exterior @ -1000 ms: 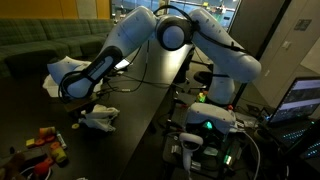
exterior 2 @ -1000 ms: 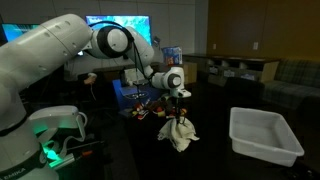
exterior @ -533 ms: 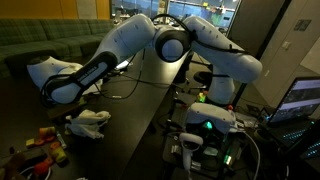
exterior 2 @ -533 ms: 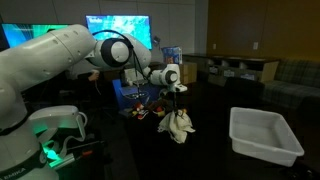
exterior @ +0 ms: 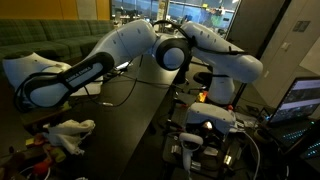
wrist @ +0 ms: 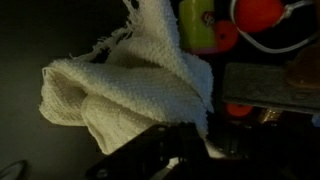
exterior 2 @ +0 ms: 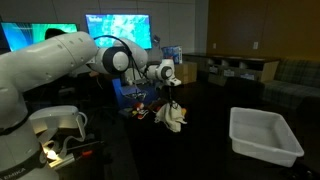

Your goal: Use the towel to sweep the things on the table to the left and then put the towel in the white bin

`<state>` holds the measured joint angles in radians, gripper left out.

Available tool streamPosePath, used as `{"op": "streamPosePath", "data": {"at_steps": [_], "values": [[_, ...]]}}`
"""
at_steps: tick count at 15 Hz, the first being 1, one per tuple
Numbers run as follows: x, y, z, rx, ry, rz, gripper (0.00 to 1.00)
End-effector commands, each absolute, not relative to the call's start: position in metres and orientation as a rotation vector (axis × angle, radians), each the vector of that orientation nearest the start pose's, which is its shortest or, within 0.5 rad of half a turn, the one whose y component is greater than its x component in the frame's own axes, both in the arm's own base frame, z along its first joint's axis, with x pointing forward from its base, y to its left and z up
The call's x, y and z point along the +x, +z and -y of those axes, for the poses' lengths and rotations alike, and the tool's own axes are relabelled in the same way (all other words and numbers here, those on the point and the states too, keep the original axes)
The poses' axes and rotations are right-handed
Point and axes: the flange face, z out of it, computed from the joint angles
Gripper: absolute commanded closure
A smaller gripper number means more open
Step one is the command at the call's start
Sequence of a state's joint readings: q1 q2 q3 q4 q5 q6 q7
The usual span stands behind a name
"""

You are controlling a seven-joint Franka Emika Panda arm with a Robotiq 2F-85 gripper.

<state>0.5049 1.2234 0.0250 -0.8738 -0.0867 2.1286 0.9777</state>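
Note:
The white towel (exterior: 68, 135) (exterior 2: 172, 115) hangs bunched from my gripper (exterior 2: 174, 99), which is shut on its top folds. In the wrist view the towel (wrist: 125, 85) fills the middle, and the dark fingers (wrist: 160, 150) pinch it from below. The things, small red, yellow and orange toys (wrist: 205, 25) (exterior 2: 140, 108) (exterior: 40, 160), lie right beside the cloth on the dark table (exterior 2: 210, 150). The white bin (exterior 2: 264, 135) stands well apart from the towel, near the table's other end. My gripper (exterior: 55, 122) is hard to make out behind the cloth.
The robot's base with an orange light (exterior: 205, 125) stands by the table edge, next to a lit laptop (exterior: 300, 100). Bright screens (exterior 2: 118, 28) glow behind the toys. A cable (exterior: 130, 85) runs across the table top.
The arm has stretched out further, carrying the towel across the table away from the bin and up against the pile of toys. The grip has not changed.

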Motion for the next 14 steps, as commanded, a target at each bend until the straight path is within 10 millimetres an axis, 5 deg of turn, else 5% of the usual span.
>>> {"op": "streamPosePath", "data": {"at_steps": [1, 7, 14], "values": [[0.697, 0.163, -0.407, -2.991, -0.079, -0.651, 0.91], [0.709, 0.227, -0.411, -2.894, -0.162, -0.632, 0.91], [0.732, 0.309, -0.348, -2.88, -0.209, -0.644, 0.91]]}}
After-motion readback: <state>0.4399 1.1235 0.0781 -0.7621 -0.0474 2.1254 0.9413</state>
